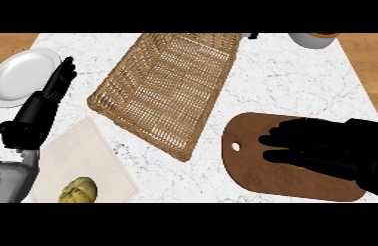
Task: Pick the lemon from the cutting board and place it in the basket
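Right hand (325, 147) lying over brown rounded cutting board (258, 165), fingers nearly straight above lemon (297, 165), only a yellow sliver visible. Woven wicker basket (166, 87) just left, on white marble counter (295, 85). Left hand (52, 92) resting at left, fingers straight, beside white plate (22, 75).

bare marble strip between cutting board (255, 162) and basket (166, 85), basket's near wall in the way, open counter (295, 80) beyond the board

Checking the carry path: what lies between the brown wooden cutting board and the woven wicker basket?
In the head view, only bare white marble counter separates the brown wooden cutting board from the woven wicker basket; nothing stands there.
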Robot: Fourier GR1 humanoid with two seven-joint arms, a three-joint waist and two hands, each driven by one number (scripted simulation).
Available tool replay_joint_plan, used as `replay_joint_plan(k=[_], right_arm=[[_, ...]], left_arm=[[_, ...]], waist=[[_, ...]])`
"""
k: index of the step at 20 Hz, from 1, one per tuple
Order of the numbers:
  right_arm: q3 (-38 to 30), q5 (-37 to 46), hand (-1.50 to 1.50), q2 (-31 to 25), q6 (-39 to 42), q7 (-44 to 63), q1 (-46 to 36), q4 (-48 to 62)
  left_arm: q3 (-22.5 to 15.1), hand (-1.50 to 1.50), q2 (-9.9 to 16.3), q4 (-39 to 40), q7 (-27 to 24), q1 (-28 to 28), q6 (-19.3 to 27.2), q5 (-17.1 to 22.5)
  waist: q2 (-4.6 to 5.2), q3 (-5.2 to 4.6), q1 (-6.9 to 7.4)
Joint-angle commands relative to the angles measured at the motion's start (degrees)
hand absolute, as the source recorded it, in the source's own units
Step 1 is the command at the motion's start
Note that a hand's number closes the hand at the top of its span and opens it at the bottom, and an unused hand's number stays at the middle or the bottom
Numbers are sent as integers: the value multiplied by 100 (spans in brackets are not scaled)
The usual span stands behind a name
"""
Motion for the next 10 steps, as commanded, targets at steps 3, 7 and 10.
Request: replay_joint_plan(k=[3, 7, 10], right_arm=[[256, 66, -150, -667, 1698, 202, -1053, 286], [302, 578, -150, -323, 2361, -151, -1168, 808], [210, 1125, -150, 54, 2757, -495, -1406, 1363]], left_arm=[[-54, 0, -98, 87, -76, -126, -12, -131], [14, 0, -158, -91, 104, -45, 5, -183], [118, 0, -128, -3, 161, -148, -154, -187]], waist=[[47, 3, 143], [25, 21, 57], [34, 25, 46]])
